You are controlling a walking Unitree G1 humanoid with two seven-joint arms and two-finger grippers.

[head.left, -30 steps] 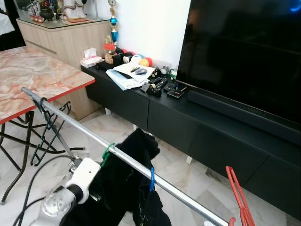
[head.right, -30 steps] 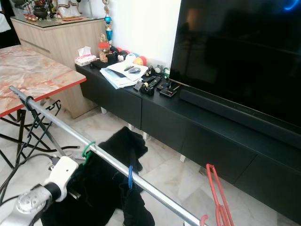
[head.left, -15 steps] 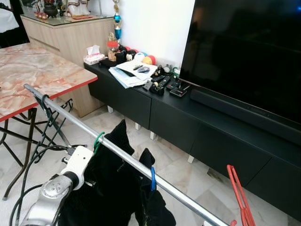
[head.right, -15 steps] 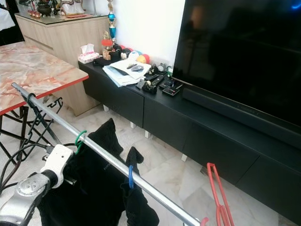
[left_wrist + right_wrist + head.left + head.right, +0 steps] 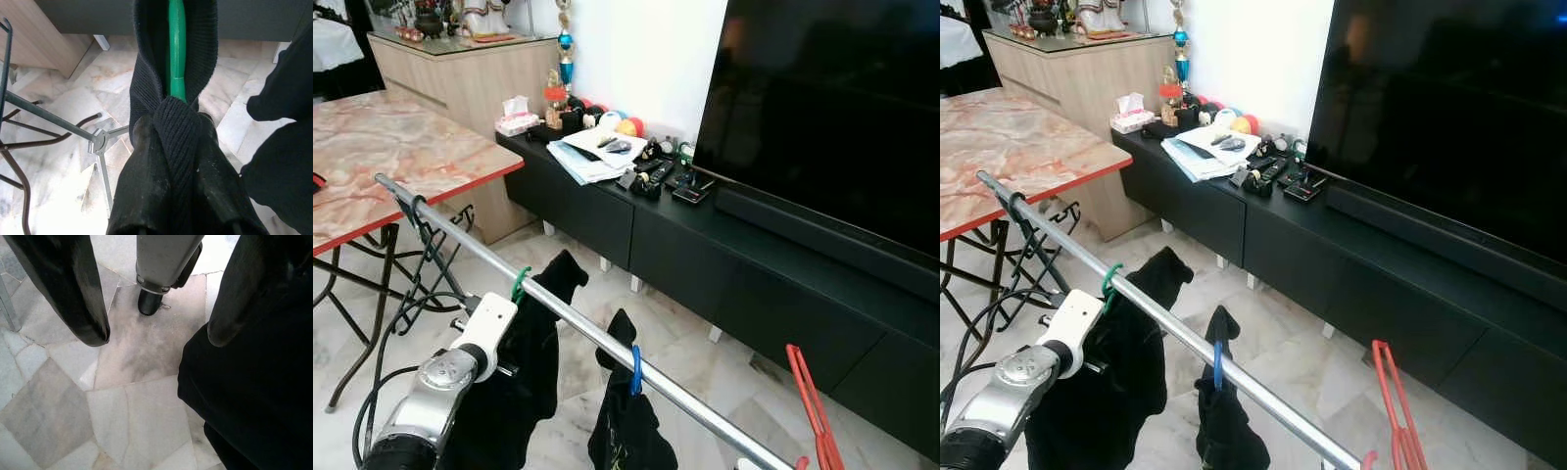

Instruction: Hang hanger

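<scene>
Green plastic, the hanger (image 5: 176, 44) carries a black ribbed knit garment (image 5: 524, 372), its hook (image 5: 519, 283) over the metal rail (image 5: 578, 328) of a drying rack. In the left wrist view the left gripper (image 5: 171, 161) is clamped on the knit fabric and the hanger's green bar beneath it, the cloth bunched between both fingers (image 5: 139, 186). The left arm (image 5: 440, 392), silver with a white wrist housing, reaches up just beside the hook. Further along the rail a blue hanger (image 5: 635, 367) holds another dark garment (image 5: 625, 426) bearing faint gold lettering too small to read. A red hanger (image 5: 813, 401) hangs near the rail's lower end. The right gripper (image 5: 156, 328) hangs over pale marble floor tiles (image 5: 73, 416), its fingers spread apart and holding nothing, dark cloth beside one of them. Beyond the rack stand a long black TV console (image 5: 705, 264) with a large dark television (image 5: 832, 108), scattered papers (image 5: 592, 152), remotes (image 5: 651, 176), a tissue box (image 5: 516, 119) and coloured balls (image 5: 622, 124). A pink marble-patterned folding table (image 5: 401, 162) stands to the left.
</scene>
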